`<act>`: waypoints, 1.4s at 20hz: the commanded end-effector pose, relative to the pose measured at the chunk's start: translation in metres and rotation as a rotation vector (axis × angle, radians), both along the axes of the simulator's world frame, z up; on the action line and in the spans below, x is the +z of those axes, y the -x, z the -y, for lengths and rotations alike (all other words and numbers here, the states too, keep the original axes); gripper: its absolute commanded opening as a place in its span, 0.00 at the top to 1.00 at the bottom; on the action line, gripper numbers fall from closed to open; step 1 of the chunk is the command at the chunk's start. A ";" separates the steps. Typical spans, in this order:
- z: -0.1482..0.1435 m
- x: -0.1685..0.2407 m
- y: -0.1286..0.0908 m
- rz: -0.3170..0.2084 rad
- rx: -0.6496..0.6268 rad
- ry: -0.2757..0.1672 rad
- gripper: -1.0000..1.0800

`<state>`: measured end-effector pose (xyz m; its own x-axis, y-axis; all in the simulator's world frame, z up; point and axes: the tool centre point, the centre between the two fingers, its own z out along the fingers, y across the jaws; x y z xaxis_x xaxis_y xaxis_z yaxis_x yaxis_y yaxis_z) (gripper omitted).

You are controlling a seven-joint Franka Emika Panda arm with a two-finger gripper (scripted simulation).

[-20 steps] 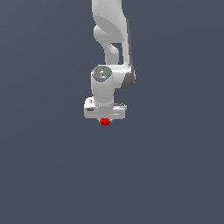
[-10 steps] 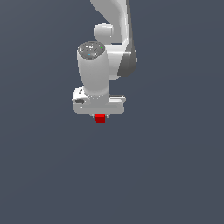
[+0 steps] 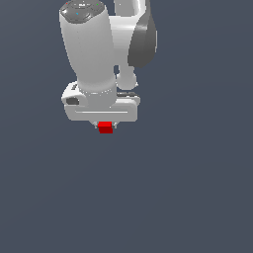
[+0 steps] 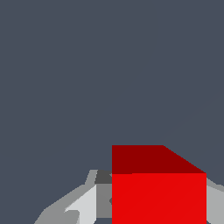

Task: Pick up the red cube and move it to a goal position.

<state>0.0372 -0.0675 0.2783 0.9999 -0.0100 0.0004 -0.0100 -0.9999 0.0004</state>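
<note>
One red cube (image 3: 105, 127) is the only coloured thing in sight, and it sits between the two short fingers (image 3: 97, 127) of the claw (image 3: 105, 128), directly under the wide white body of the hand (image 3: 101, 108). In the exterior view a small light fingertip shows on each side of the cube, pressed against its side faces, so the claw is clamped on the cube. The cube is much narrower than the white hand above it and hangs just below the hand's lower edge.

The white arm (image 3: 89, 47) comes down from the top of the exterior view, its thick forearm link standing over the hand, with a dark grey joint cover (image 3: 143, 42) towards the exterior view's right. Around the arm and cube there is only flat, even dark blue-grey background; no edge of a surface can be made out, so it cannot be told whether the cube is in contact with anything beneath it.

In the wrist view the red cube (image 4: 158, 197) fills only the lower right-centre part of the frame, with a bright red face towards the camera and a darker red face beyond it. A pale grey finger (image 4: 83, 203) lies right against one side of it, and a sliver of another grey finger (image 4: 215, 203) shows at the opposite side.
</note>
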 end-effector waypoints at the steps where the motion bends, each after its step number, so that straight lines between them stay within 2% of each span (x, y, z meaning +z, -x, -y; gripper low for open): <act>1: 0.003 0.018 -0.008 0.000 0.000 0.000 1.00; 14: 0.016 0.084 -0.041 0.000 0.000 0.000 1.00; 28: 0.020 0.105 -0.053 0.000 0.000 0.000 1.00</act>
